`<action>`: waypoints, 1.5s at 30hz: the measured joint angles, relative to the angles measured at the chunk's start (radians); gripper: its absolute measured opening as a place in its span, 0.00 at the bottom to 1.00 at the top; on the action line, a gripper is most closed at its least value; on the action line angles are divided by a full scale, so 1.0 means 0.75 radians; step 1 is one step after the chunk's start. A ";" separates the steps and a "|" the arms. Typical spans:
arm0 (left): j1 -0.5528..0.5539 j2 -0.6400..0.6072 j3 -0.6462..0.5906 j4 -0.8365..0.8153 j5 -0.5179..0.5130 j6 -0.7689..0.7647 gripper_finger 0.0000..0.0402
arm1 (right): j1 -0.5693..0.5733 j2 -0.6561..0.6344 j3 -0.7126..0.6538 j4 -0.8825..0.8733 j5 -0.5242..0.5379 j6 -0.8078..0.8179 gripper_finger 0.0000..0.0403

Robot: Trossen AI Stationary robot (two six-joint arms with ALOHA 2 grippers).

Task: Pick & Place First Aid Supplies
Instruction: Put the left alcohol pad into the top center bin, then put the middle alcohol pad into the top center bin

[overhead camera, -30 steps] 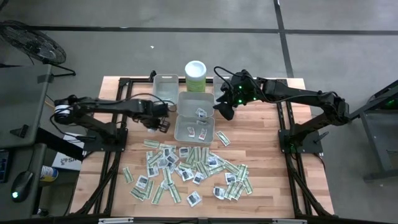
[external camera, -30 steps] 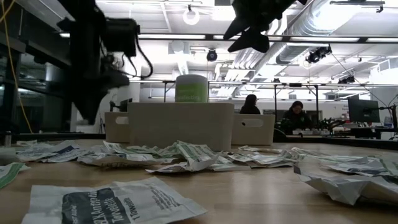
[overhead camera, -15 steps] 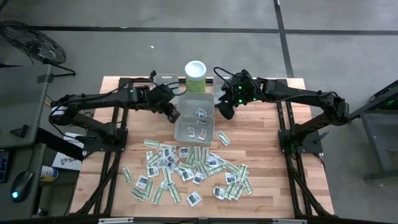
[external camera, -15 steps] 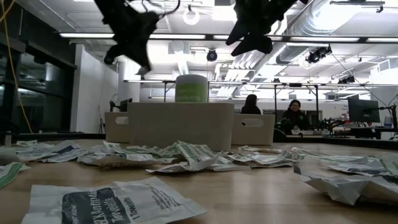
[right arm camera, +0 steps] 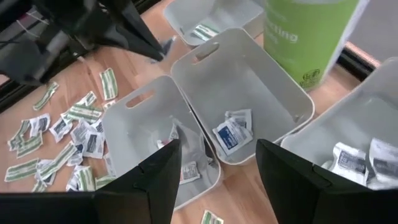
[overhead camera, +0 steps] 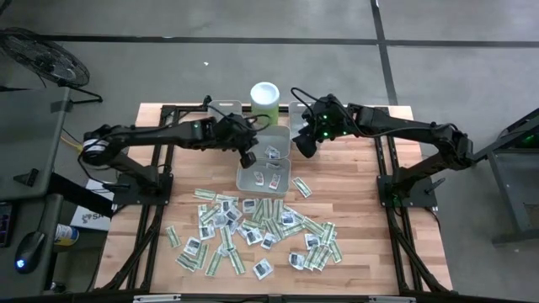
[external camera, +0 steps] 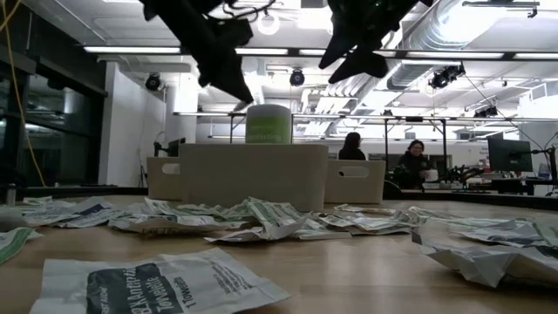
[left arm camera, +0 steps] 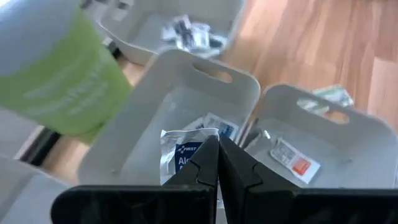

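The left gripper [overhead camera: 247, 156] hangs above the grey bins [overhead camera: 264, 160] in the middle of the worktop [overhead camera: 354, 210], its jaws pressed together on a small white packet [left arm camera: 180, 152] with dark print. In the left wrist view that packet sticks out from between the fingertips [left arm camera: 202, 163], over a bin that already has a few packets lying on its floor. The right gripper [overhead camera: 304, 145] hovers just beside the bins on their other side, jaws half open and holding nothing. The green canister [overhead camera: 264, 102] stands at the far end of the bins, upright.

The rest of the supplies [overhead camera: 253, 231] lie scattered across the near half of the worktop, strips and squares overlapping in a loose heap. A few more packets lie in the bins, as the right wrist view shows. One strip [overhead camera: 301, 188] lies alone just beside the nearest bin. In the low view two people [external camera: 414, 161] sit at desks far behind the worktop.
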 joint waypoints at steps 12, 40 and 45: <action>0.173 0.165 0.000 0.099 0.310 0.014 0.00 | -0.011 0.000 0.000 -0.039 0.034 0.112 0.50; 0.205 0.296 0.001 0.195 0.376 0.129 0.12 | -0.007 0.000 0.000 -0.044 0.023 0.133 0.50; 0.205 0.288 0.001 0.175 0.375 0.120 0.25 | -0.007 0.000 0.000 -0.045 -0.004 0.133 0.50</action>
